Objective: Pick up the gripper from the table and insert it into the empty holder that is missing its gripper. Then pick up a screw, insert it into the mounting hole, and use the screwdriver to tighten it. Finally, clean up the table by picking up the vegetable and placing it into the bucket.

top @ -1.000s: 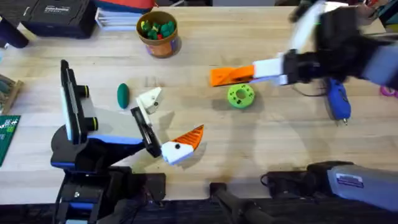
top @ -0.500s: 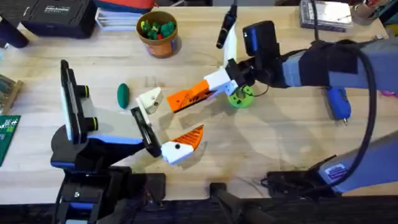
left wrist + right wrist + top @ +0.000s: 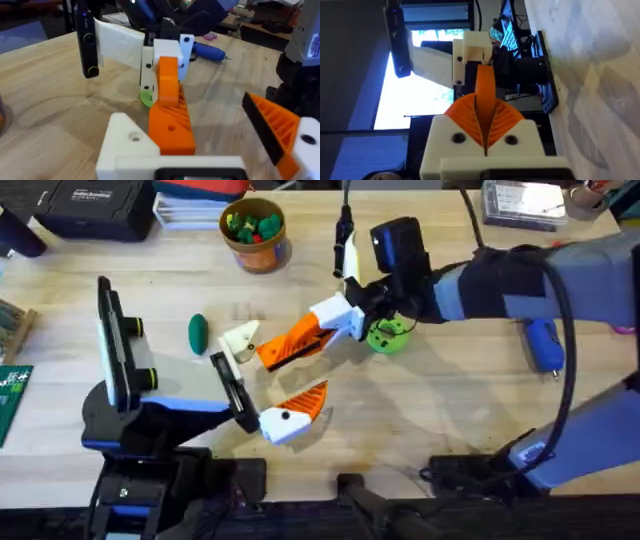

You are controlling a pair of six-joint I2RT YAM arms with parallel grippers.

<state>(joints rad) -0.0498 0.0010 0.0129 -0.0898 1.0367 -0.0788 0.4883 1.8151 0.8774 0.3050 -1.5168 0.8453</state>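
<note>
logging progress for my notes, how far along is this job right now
Nothing looks finished. In hand: the right gripper is holding the gripper near the bare holder. Left: fitting it, the screw, tightening with the screwdriver, which lies off to the right, and moving the vegetable, now on the table, into the bucket.

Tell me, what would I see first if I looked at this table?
The right arm's orange-and-white pincer grabs the eye, reaching across to the middle of the table. A bright green disc lies right beside that arm. At the far edge stands a yellow-orange bucket with colourful little bits inside.
</note>
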